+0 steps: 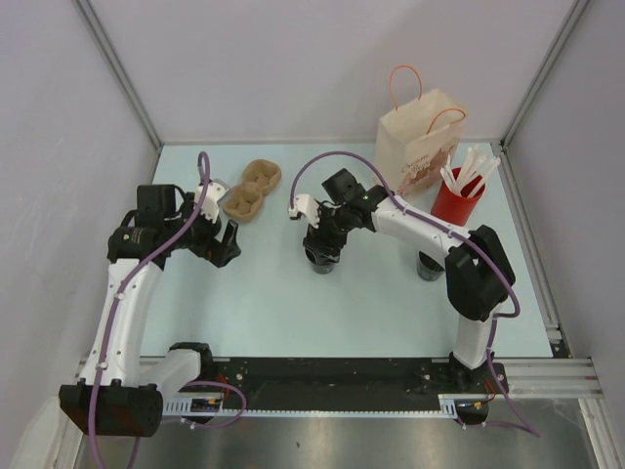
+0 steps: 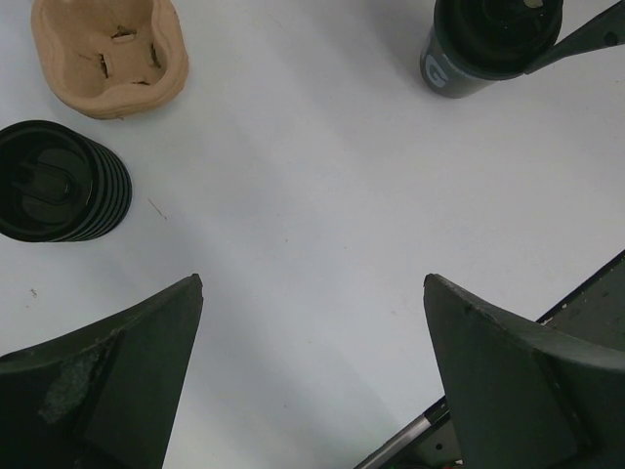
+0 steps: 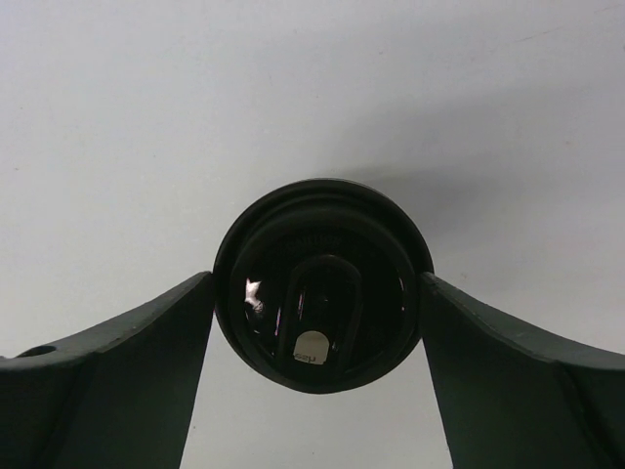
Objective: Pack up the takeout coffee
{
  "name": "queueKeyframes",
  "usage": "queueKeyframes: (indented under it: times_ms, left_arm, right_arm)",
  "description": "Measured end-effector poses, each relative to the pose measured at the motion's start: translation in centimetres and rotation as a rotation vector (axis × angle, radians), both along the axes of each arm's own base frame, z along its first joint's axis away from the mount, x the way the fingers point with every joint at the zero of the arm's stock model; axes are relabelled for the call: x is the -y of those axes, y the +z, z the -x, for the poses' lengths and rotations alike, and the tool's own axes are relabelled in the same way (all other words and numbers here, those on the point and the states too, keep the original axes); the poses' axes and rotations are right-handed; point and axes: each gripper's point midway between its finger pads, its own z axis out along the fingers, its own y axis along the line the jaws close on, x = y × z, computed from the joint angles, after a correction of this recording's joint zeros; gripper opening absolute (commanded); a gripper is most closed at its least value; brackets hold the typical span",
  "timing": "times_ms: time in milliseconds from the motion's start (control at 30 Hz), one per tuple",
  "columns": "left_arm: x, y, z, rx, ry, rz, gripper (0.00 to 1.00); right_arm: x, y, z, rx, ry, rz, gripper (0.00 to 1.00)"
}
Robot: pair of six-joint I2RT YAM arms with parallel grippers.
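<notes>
A stack of black cup lids stands on the table left of my left gripper (image 2: 312, 278) in the left wrist view. It is clear of the fingers, and I cannot make it out in the top view. That gripper (image 1: 227, 242) is open over bare table. My right gripper (image 1: 322, 252) is lowered over a black cup (image 3: 322, 293) with a glossy lid. Its fingertips (image 3: 207, 285) touch the lid's rim on both sides. The left wrist view shows the same cup (image 2: 479, 49) at upper right.
A brown pulp cup carrier (image 1: 252, 191) lies at the back left, just beyond the stack of lids. A paper bag with handles (image 1: 420, 147) stands at the back right, with a red cup of white sticks (image 1: 457, 200) beside it. Another black cup (image 1: 430, 266) stands by the right arm.
</notes>
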Motion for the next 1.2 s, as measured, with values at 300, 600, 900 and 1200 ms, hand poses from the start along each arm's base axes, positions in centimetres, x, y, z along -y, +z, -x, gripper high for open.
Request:
queueKeyframes:
  times_ms: [300,600,900,1200]
  left_arm:
    - [0.0,0.0,0.0,-0.002,0.000,0.000,1.00]
    - [0.0,-0.2,0.0,-0.006,0.000,0.000,1.00]
    - [0.0,-0.2,0.0,-0.006,-0.001,0.003,1.00]
    - [0.1,-0.2,0.0,-0.006,-0.003,0.009,0.99]
  right_arm:
    - [0.0,0.0,0.1,-0.004,0.000,0.000,0.65]
    - [0.0,-0.1,0.1,-0.005,0.001,0.002,0.55]
    - [1.4,0.9,1.5,-0.026,0.004,0.032,0.49]
    - [3.9,4.5,3.0,0.017,-0.008,0.011,0.49]
